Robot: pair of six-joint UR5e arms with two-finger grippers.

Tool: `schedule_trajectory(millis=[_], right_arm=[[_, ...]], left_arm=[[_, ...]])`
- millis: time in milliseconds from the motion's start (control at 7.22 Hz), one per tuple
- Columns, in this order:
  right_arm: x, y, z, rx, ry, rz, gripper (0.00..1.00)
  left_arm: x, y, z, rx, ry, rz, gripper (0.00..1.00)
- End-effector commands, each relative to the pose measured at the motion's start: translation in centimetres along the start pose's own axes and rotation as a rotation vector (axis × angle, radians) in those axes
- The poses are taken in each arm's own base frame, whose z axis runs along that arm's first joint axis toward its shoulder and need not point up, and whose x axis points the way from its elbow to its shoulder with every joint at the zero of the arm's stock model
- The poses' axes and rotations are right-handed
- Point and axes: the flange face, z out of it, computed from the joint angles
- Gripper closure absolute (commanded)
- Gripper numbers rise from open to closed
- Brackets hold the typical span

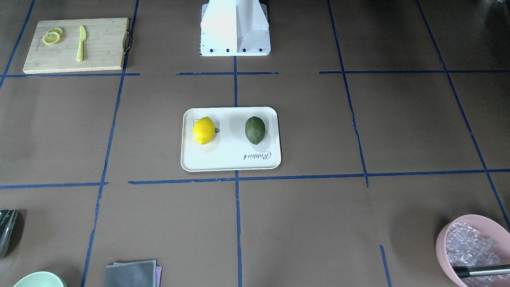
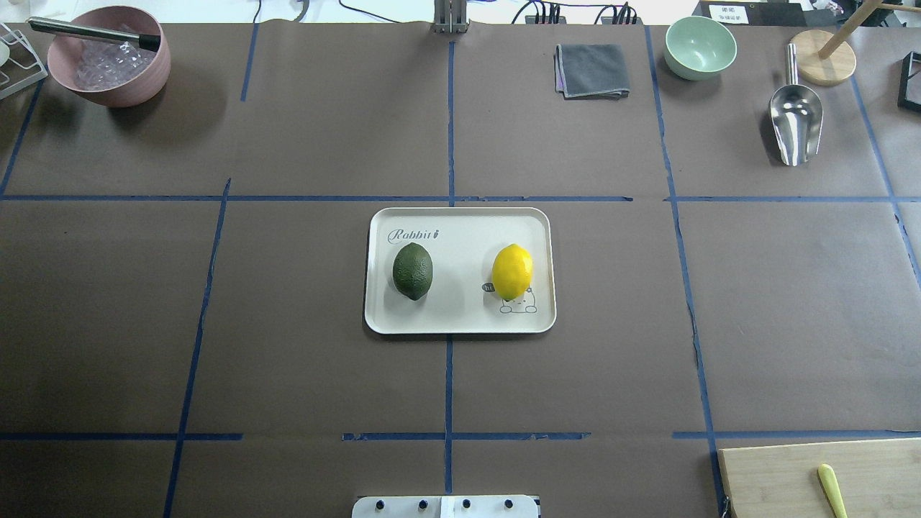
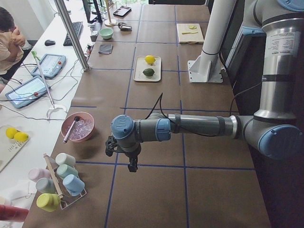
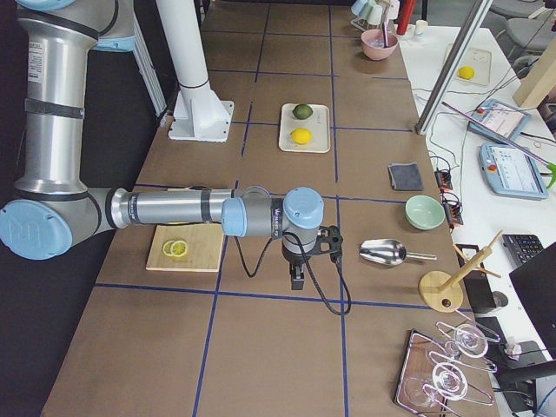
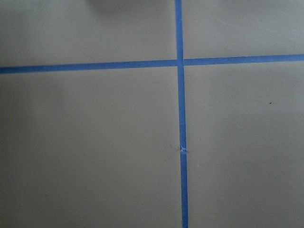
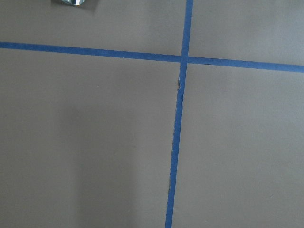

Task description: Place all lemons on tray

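Observation:
The cream-white tray (image 2: 460, 320) lies at the table's middle. On it rest the bright yellow lemon (image 2: 512, 270) and the dark green lemon (image 2: 412, 270), apart from each other. They also show in the front-facing view, the yellow lemon (image 1: 203, 130) and the green lemon (image 1: 255, 130). My left gripper (image 3: 124, 159) hangs over bare table near the pink bowl, far from the tray. My right gripper (image 4: 296, 276) hangs over the table near the cutting board. I cannot tell whether either is open or shut. Both wrist views show table and blue tape, and the right one also the edge of the metal scoop.
A bamboo cutting board (image 1: 103, 48) holds lemon slices (image 1: 51, 38) and a yellow knife (image 1: 81, 43). A pink bowl (image 2: 108, 83), grey cloth (image 2: 591, 70), green bowl (image 2: 700, 47) and metal scoop (image 2: 795, 122) stand along the far edge. The robot base (image 1: 235, 28) is behind the tray.

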Motion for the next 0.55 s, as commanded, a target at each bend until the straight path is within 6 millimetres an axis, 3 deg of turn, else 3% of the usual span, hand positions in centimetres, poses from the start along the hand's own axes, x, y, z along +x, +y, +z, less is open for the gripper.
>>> schedule_trajectory(millis=[0, 416], right_arm=[[0.0, -0.2, 0.0, 0.0, -0.001, 0.001, 0.0], [0.1, 0.0, 0.1, -0.004, -0.001, 0.004, 0.0]], left_arm=[[0.0, 0.9, 0.0, 0.003, -0.005, -0.033, 0.0], [0.4, 4.3, -0.1, -0.001, -0.005, 0.046, 0.0]])
